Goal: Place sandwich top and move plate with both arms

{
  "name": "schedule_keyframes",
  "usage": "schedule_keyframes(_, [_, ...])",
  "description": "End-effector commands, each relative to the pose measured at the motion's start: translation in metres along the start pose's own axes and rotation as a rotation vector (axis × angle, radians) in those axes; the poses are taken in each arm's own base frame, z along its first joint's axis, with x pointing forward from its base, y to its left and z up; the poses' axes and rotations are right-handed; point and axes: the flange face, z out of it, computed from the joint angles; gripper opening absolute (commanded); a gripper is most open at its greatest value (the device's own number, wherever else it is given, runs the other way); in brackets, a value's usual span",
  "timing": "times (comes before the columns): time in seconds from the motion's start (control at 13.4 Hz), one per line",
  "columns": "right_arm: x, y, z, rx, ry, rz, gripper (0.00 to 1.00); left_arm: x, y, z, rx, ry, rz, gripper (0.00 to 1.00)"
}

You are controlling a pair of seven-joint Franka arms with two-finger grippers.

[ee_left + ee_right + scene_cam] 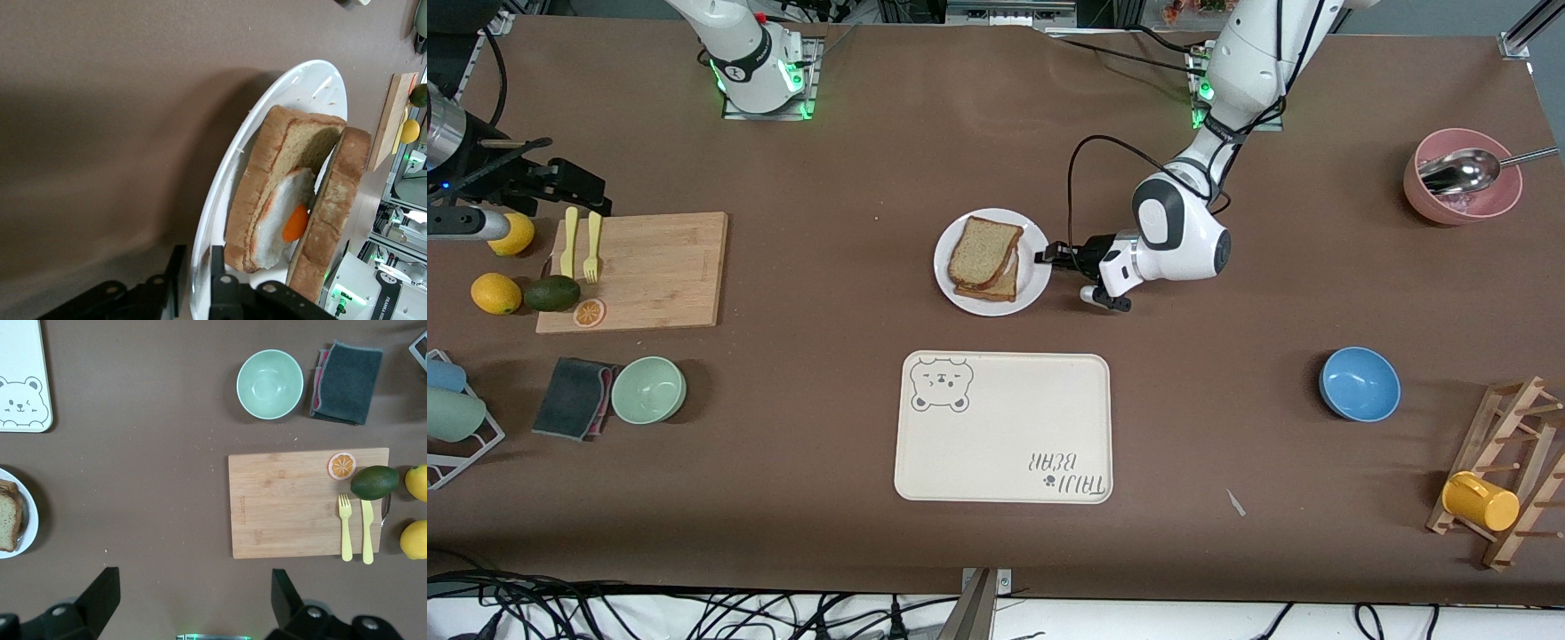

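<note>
Front view: the left gripper [1052, 256] is seen at the plate's [1035, 281] rim on the left arm's side; its fingers are plainly visible. The sandwich top [984, 249], speckled light brown with a darker crust, is seen lying tilted on the lower slice.

Left wrist view: the fingers [219, 280] are seen closing on the plate rim [220, 193]; a fried egg [285, 220] is partly hidden under the sandwich top [330, 213].

Right wrist view: the right gripper [193, 597] is seen wide open, empty, above bare table near the cutting board [293, 503]; the plate [30, 520] is cut off.
</note>
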Motion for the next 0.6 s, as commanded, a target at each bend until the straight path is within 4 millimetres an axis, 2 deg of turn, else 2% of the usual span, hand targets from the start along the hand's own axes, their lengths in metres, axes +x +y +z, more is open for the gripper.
schedule_keyframes(0.0, [0.0023,0.0045,-0.0041,0.003,0.001,-0.006,1.00,-0.0026,-0.0023,0.0016,-0.012,0.020,0.009,0.12])
schedule_keyframes(0.3, [0.0021,0.0036,-0.0047,0.002,0.001,-0.009,1.00,-0.0032,-0.0051,0.0036,-0.011,0.015,0.004,0.01])
schedule_keyframes(0.52, [0.0025,0.0040,-0.0049,-0.001,0.004,-0.009,1.00,-0.0037,-0.0057,0.0038,-0.010,0.015,0.003,0.00])
